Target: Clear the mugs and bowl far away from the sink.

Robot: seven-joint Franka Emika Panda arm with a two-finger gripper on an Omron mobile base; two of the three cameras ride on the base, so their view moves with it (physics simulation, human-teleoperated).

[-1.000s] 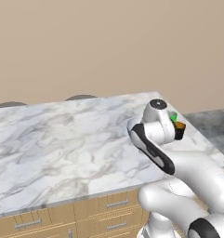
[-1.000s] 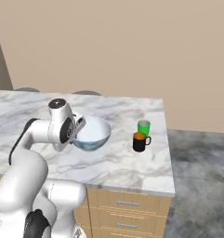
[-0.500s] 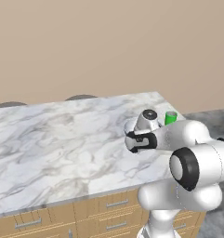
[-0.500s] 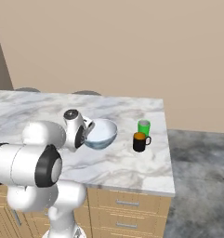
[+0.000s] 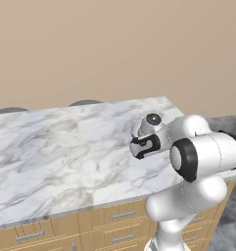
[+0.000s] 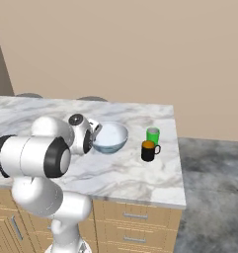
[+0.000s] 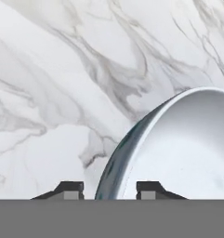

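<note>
End effector (image 7: 108,189): two dark fingertips standing apart, one on either side of the bowl's rim, with a gap visible on both sides, so the jaws are not clamped on it; the step in hand reads as letting the bowl go on the marble worktop (image 6: 140,178). Bowl (image 6: 110,137): pale blue-grey outside, whitish inside, seated upright on the worktop, its near wall between the fingertips. To do the release well, the jaws probably need to spread further before any lift, and the withdrawal would best run straight back along the rim line, so neither fingertip catches the edge and tips or drags the bowl. Black mug (image 6: 149,150): orange top, handle to the right, standing just beside the bowl toward the worktop's end. Green cup (image 6: 152,134): immediately behind the black mug, nearly touching. Risk: a sideways swing toward that end could knock both small vessels. No sink lies on this stretch of worktop.
</note>
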